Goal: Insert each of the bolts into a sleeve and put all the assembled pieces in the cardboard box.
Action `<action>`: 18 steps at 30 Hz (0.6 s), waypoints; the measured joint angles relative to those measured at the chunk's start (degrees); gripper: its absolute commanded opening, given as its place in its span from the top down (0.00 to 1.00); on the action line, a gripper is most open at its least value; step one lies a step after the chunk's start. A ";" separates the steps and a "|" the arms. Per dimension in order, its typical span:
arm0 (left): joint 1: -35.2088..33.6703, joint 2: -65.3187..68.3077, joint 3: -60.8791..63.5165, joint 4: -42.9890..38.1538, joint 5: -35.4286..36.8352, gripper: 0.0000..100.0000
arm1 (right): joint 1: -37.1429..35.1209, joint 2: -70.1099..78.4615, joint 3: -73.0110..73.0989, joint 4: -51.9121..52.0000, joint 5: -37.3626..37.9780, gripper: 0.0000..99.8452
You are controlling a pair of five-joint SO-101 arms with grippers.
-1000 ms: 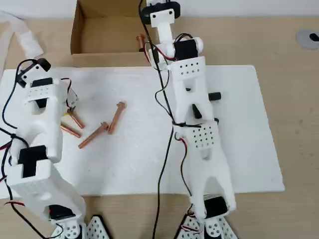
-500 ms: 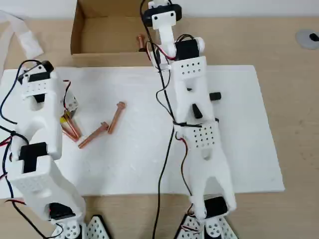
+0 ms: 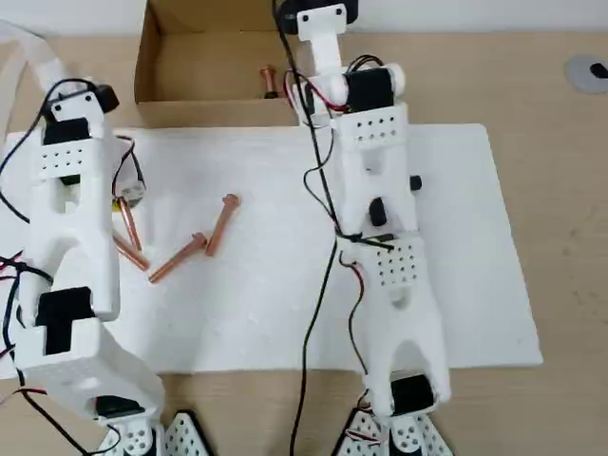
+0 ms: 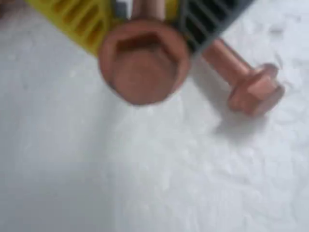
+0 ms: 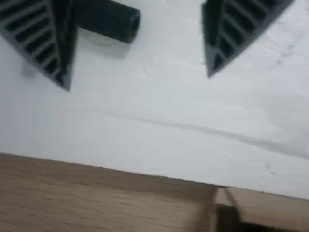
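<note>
Bolts [image 3: 220, 225] on mat [image 3: 247, 304], left side; cardboard box [image 3: 204, 62] behind.

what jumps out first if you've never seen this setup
The copper bolt clamped in the left arm's jaws over the white mat, with another bolt lying beside it. Next, the right arm's jaws open beside a black sleeve, and the cardboard box beyond the mat.

The wooden counter [image 3: 560, 190] carries a white foam mat [image 3: 256, 304] across its middle. A cardboard box [image 3: 144, 66] sits at 11 o'clock against the mat's edge. A grey disc [image 3: 586, 73] lies at 2 o'clock and a white strip [image 3: 38, 62] at 10.
</note>
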 measured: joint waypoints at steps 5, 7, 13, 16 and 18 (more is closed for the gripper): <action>2.90 -0.26 0.00 4.57 -5.80 0.99 | 2.81 0.00 0.00 0.00 0.00 0.84; 4.40 -2.02 0.00 5.54 -6.51 0.99 | 3.87 -1.05 0.00 0.09 0.00 0.86; 9.93 -15.56 1.05 6.24 -9.14 0.99 | 6.24 -13.27 10.73 0.18 0.00 0.86; 12.75 -24.44 4.75 6.33 -10.29 0.99 | 6.33 -22.77 24.53 0.18 -0.35 0.86; 13.54 -29.89 7.74 6.33 -10.37 0.99 | 6.33 -30.07 35.16 0.18 -1.49 0.86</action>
